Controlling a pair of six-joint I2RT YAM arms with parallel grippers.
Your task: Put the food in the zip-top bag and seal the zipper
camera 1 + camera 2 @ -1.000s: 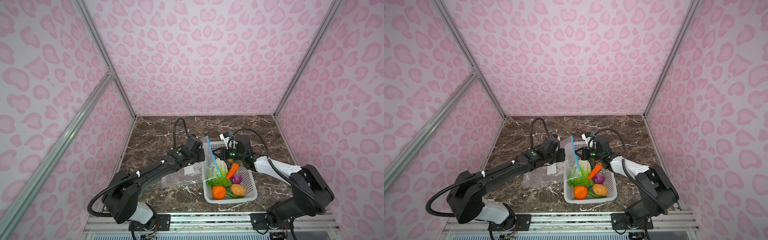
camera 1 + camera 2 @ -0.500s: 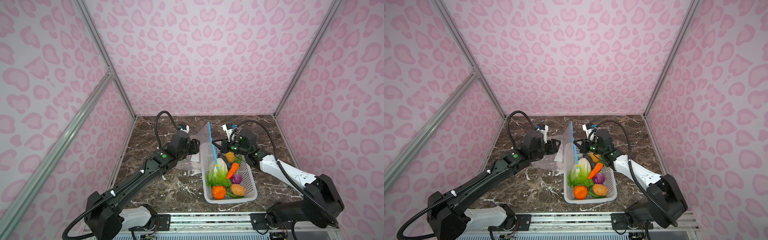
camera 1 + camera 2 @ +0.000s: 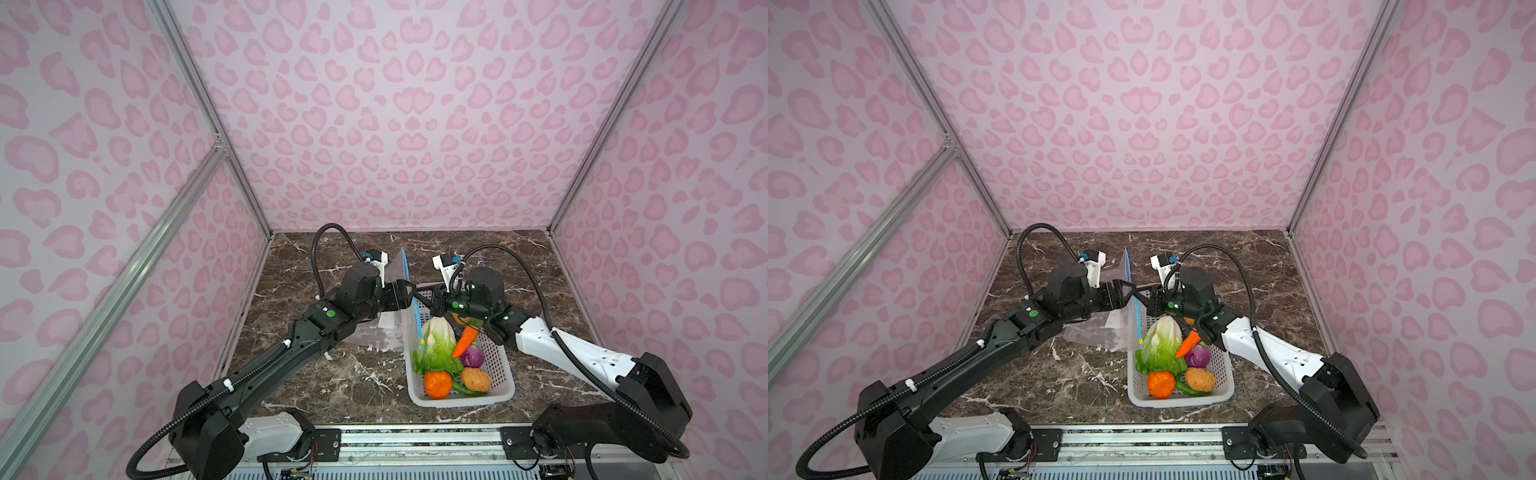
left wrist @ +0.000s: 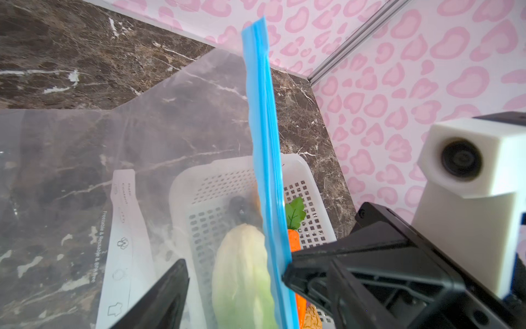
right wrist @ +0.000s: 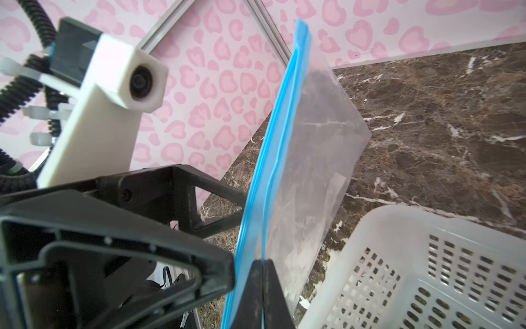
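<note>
Zip-top bag (image 4: 170, 128): clear, white label patch, stood on edge over far end of white basket (image 3: 457, 401), lower part slumped on table (image 3: 332, 386) | zipper (image 4: 264, 142): light-blue strip running upward | I see right gripper (image 5: 262, 282) clamped on it | left gripper (image 3: 1128, 291): jaws spread wide, gripping nothing | food (image 3: 440, 345) sits in basket

Black left arm (image 3: 291, 349) with green dot (image 3: 330, 313), white-shelled right arm (image 3: 573, 353), ribbed black cables (image 3: 318, 249), white wrist cameras (image 3: 377, 261).
</note>
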